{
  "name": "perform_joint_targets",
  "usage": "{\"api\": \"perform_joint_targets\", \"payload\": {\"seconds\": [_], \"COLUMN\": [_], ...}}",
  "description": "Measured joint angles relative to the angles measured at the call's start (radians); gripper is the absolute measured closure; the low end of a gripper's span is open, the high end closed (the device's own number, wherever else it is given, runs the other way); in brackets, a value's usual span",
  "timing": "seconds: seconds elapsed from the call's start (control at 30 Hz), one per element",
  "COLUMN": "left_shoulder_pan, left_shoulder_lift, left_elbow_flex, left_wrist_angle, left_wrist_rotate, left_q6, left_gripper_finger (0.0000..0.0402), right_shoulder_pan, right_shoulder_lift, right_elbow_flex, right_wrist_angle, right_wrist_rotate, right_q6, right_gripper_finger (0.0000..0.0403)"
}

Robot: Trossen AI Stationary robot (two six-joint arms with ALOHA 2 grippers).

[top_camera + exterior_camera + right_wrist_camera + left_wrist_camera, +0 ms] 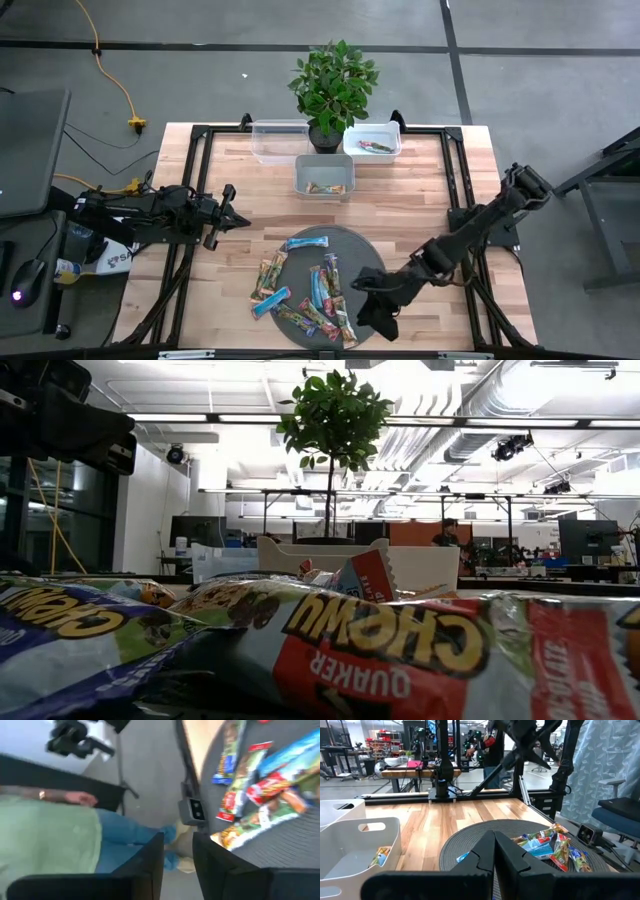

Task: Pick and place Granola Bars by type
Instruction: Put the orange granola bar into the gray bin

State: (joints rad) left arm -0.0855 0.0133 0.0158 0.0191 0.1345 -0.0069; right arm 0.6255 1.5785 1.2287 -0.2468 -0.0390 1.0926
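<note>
Most of the Granola Bars (310, 290) are lying in a loose pile on the round dark mat (365, 250) near the front edge of the worktop (210, 150). A few are sitting half off the mat on its left side. So the sorting looks like it is just getting going.

Three clear bins are waiting near the back edge, by a potted plant (332, 85). The middle bin (324, 176) is holding one bar, or maybe two. The right bin (372, 141) is holding one reddish bar. The left bin (280, 140) is looking bare. About a dozen bars are left to move, I think.

The right gripper (368, 300) is hanging well above the right front part of the mat. Its fingers (150, 857) are spread a little apart with nothing between them, and they are not touching a bar.

The left gripper (228, 208) is waiting over the left side of the worktop, pointing at the mat. Its fingers (512, 855) are pressed close together and are holding nothing.
</note>
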Motion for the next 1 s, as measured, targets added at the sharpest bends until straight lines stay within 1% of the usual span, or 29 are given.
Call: {"api": "perform_joint_targets", "payload": {"seconds": [0.1,0.2,0.33,0.43,0.53,0.6,0.83,1.0], "left_shoulder_pan": [0.0,0.0,0.0,0.0,0.0,0.0,0.0,0.0], "left_shoulder_lift": [0.0,0.0,0.0,0.0,0.0,0.0,0.0,0.0], "left_elbow_flex": [0.0,0.0,0.0,0.0,0.0,0.0,0.0,0.0], "left_wrist_angle": [0.0,0.0,0.0,0.0,0.0,0.0,0.0,0.0], "left_wrist_rotate": [0.0,0.0,0.001,0.001,0.002,0.002,0.002,0.006], "left_q6": [0.0,0.0,0.0,0.0,0.0,0.0,0.0,0.0], "left_gripper_finger": [0.0401,0.0401,0.0401,0.0401,0.0401,0.0401,0.0401,0.0401], "right_shoulder_pan": [0.004,0.004,-0.002,-0.004,-0.011,-0.016,-0.018,-0.019], "right_shoulder_lift": [0.02,0.064,0.147,0.217,0.283,0.32,0.419,0.449], "right_elbow_flex": [0.11,0.207,0.309,0.359,0.376,0.376,0.376,0.376], "right_wrist_angle": [-0.146,-0.258,-0.348,-0.4,-0.433,-0.431,-0.43,-0.43], "right_wrist_rotate": [0.055,0.082,0.088,0.093,0.121,0.124,0.156,0.15], "right_q6": [0.021,0.055,0.121,0.187,0.312,0.364,0.452,0.457], "right_gripper_finger": [0.0322,0.0322,0.0322,0.0322,0.0322,0.0322,0.0312,0.028]}}
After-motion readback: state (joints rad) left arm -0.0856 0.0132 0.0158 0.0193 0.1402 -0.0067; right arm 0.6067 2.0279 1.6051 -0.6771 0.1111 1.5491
